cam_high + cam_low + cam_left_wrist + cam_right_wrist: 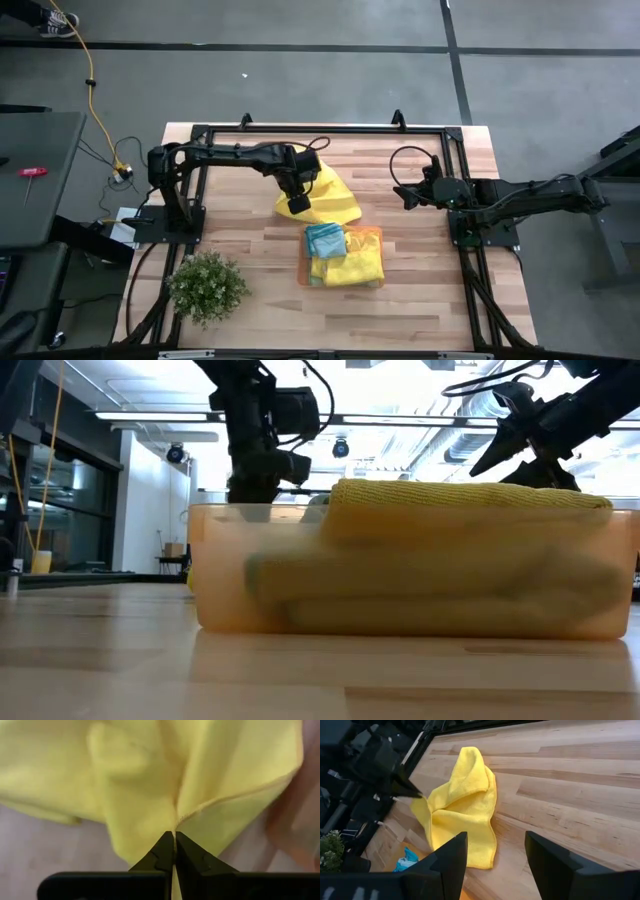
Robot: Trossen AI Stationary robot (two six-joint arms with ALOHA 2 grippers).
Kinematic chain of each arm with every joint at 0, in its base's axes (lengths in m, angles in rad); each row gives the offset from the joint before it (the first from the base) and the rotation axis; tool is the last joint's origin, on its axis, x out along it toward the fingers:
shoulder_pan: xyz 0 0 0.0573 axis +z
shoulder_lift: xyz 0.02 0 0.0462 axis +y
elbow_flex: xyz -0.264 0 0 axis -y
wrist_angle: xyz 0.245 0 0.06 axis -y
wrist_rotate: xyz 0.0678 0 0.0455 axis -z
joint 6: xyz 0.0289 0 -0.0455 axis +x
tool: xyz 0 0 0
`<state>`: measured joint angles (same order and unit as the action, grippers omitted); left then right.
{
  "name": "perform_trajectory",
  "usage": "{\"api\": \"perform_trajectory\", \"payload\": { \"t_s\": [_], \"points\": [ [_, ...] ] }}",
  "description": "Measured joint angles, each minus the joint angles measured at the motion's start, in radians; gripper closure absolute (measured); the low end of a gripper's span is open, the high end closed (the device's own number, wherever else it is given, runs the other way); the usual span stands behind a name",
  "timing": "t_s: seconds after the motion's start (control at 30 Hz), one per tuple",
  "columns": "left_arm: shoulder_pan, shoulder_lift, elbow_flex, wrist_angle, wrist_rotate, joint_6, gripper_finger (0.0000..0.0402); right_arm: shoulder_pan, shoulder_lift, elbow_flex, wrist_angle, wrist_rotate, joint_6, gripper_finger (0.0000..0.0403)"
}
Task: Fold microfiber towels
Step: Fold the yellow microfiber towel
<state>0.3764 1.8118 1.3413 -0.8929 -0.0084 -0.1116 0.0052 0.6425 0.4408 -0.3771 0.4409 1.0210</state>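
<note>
Right gripper (495,865) fingers spread apart, nothing between them. Crumpled yellow towel (462,817) on wooden table (570,785). Left gripper (417,795) pinches the towel's edge.

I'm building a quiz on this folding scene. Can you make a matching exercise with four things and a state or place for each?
Things:
1. left pincer
2. right pincer
3. loose yellow towel
4. plant

States or places:
A. open, holding nothing
B. crumpled on the table, beside the orange tray
C. shut on yellow cloth
D. near the table's front left corner

Pairs: 1-C, 2-A, 3-B, 4-D
</note>
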Motion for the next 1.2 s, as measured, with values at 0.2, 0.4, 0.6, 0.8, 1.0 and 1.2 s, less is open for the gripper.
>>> {"api": "perform_trajectory", "payload": {
  "t_s": [0.2, 0.4, 0.6, 0.8, 1.0, 1.2],
  "points": [
    [0.048, 0.0, 0.058, 0.001, -0.043, -0.014, 0.0401, 0.0, 0.0, 0.0, 0.0, 0.0, 0.0, 0.0215],
    [0.108, 0.0, 0.088, 0.044, -0.079, -0.1, 0.0401, 0.0, 0.0, 0.0, 0.0, 0.018, 0.0, 0.0215],
    [0.16, 0.0, 0.088, 0.137, -0.083, -0.2, 0.0401, 0.0, 0.0, 0.0, 0.0, 0.078, 0.01, 0.0215],
    [0.208, 0.0, 0.088, 0.189, -0.05, -0.237, 0.0401, 0.0, 0.0, 0.0, -0.001, 0.081, 0.0, 0.0215],
    [0.256, 0.0, 0.088, 0.275, 0.012, -0.317, 0.0402, 0.0, 0.024, 0.0, -0.008, 0.082, 0.0, 0.0215],
    [0.289, 0.0, 0.088, 0.332, 0.024, -0.38, 0.0402, 0.0, 0.091, 0.0, -0.008, 0.05, 0.029, 0.0215]
  ]
}}
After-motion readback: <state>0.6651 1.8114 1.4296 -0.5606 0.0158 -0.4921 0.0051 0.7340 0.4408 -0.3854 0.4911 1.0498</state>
